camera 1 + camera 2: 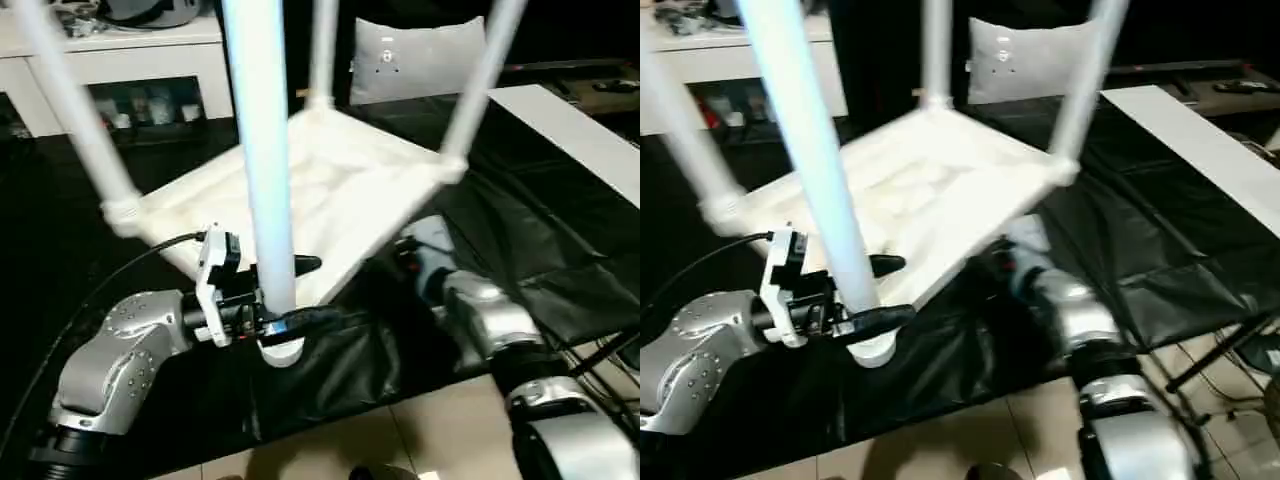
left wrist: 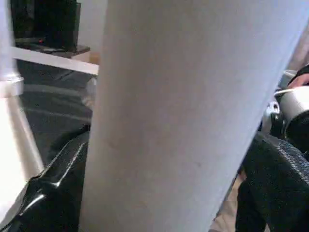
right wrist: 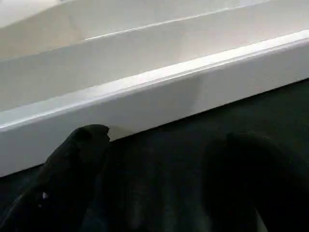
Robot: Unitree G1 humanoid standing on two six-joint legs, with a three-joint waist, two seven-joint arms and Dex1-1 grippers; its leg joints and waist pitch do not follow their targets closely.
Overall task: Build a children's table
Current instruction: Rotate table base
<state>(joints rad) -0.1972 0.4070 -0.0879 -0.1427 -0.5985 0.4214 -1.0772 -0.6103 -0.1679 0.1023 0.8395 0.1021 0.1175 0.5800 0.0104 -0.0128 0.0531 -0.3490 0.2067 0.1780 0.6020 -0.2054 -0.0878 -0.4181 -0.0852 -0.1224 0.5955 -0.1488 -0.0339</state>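
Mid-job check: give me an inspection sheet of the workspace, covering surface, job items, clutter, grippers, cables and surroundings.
Surface: black sheet covering the work area, wrinkled near the front edge.
Job's things: children's table upside down and tilted, ribbed underside up; four legs in the corner sockets, the nearest leg rising toward the camera.
Clutter: nothing seen.
Grippers: left gripper open, its fingers either side of the nearest leg just above the socket; right gripper open, just short of the tabletop's rim.
Cables: black cable running to the left wrist.
Surroundings: white cabinet behind, tiled floor in front.
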